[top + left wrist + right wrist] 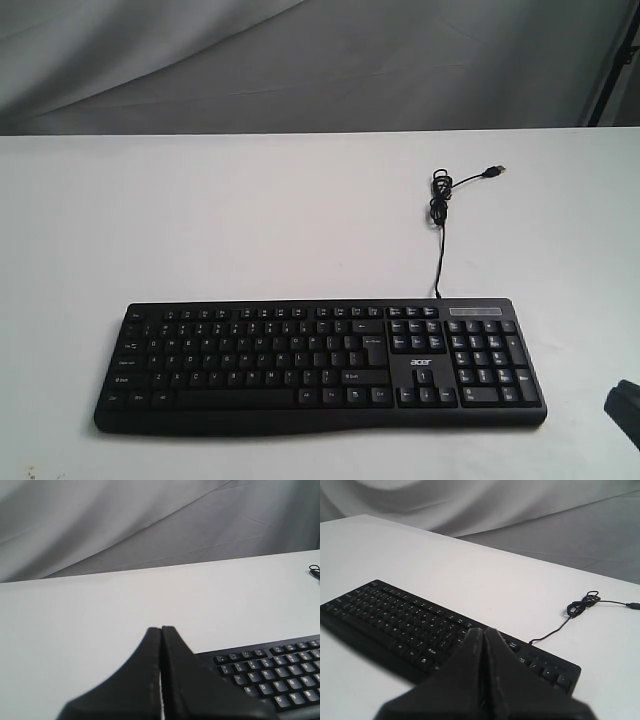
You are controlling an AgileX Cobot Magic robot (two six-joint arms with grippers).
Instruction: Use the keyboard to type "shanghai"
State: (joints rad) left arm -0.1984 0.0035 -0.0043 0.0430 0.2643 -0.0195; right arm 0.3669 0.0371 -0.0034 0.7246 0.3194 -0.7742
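Observation:
The black keyboard [320, 365] with white legends and an acer logo lies flat near the table's front edge. Its thin black cable [439, 215] runs back to a coiled bundle and a loose USB plug [493, 172]. My left gripper [161, 628] is shut with nothing in it, hovering off the keyboard's left end [270, 672]; it does not show in the exterior view. My right gripper [483, 629] is also shut and empty, raised in front of the keyboard [410, 625] near its right part. Only a dark bit of the right gripper [624, 408] shows at the exterior view's lower right edge.
The white table [250, 220] stretches behind the keyboard. A grey cloth backdrop [300, 60] hangs past the table's far edge. A dark pole [615, 60] stands at the far right.

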